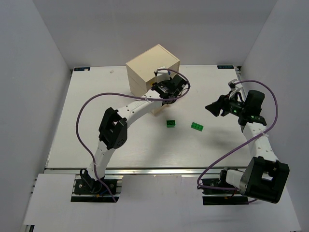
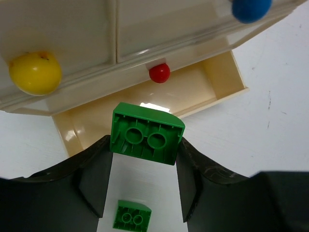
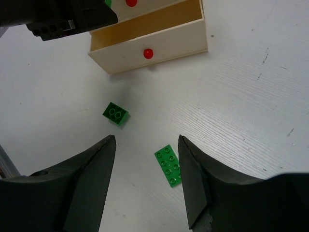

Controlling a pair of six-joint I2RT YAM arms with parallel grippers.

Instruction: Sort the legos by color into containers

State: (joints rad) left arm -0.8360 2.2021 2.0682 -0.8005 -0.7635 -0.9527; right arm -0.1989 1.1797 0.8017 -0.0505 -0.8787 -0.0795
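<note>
**Green lego gripped over the open drawer**

Left gripper [image 2: 145, 152]: closed partway onto a square green lego [image 2: 147, 131]. Pinched by its sides between the two dark fingers [image 2: 94, 176], with the hollow underside and its two round tubes turned toward the wrist camera. Held clear of the table, in front of the cream chest [image 1: 153, 70] and above the open drawer [image 2: 219, 79] pulled out at the chest's base. Cannot tell whether fully over the drawer's hollow or only at its front edge.

On the chest front behind: a yellow knob [image 2: 35, 72] to the left, a blue knob [image 2: 250, 8] at the upper right, and a small red knob [image 2: 159, 72] just above the drawer.

Under the fingers, on the white table [image 1: 96, 92]: a second square green lego [image 2: 132, 216], lying loose and untouched.

Right gripper [image 3: 145, 179]: fingers partway open, nothing between them. Hovering above the table, well to the right of the chest.

Beneath it, a long green lego [image 3: 170, 165], lying flat with eight studs up, close by one finger in the wrist view but not touched. Farther on, the second square lego, between the long one and the drawer. On the drawer front, a drawer knob [image 3: 148, 53], also red, facing the right wrist camera.
</note>
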